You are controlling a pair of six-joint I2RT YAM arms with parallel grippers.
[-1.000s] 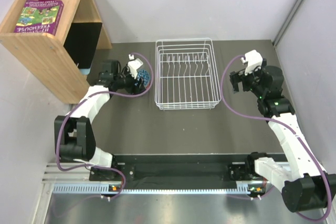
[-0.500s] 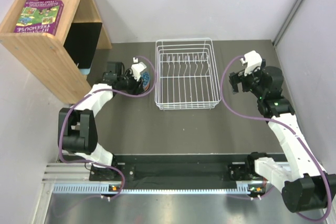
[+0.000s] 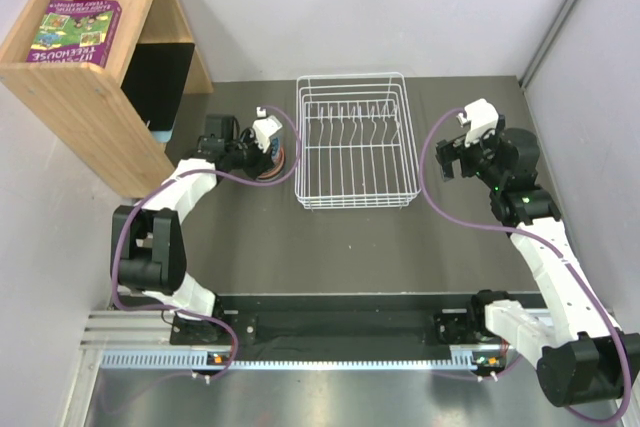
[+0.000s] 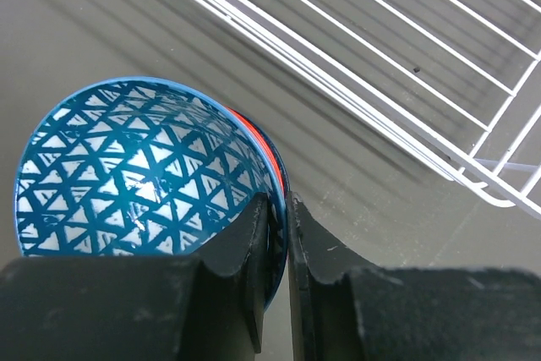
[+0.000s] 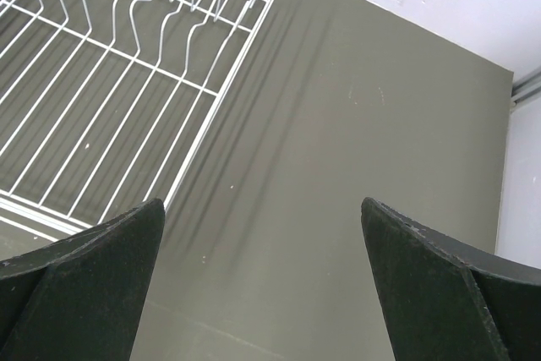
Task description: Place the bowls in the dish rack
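Note:
A blue-and-white patterned bowl (image 4: 135, 175) sits nested on an orange-red bowl (image 4: 267, 151), of which only a sliver of rim shows. The stack (image 3: 274, 159) stands just left of the white wire dish rack (image 3: 352, 77). My left gripper (image 4: 277, 202) is shut on the blue-and-white bowl's right rim, one finger inside and one outside. The rack's near corner (image 4: 338, 90) lies to the upper right of the bowl and holds nothing. My right gripper (image 5: 262, 202) hangs open over bare table to the right of the rack (image 5: 226, 82), also seen from above (image 3: 452, 159).
A wooden shelf unit (image 3: 90, 77) with a purple book (image 3: 76, 32) on top stands at the back left, close behind my left arm. Purple cables loop beside both arms. A grey wall edge runs along the right side.
My left gripper's jaws have closed onto the bowl's rim, and the arm has drawn in slightly toward the stack. The right arm has not moved.

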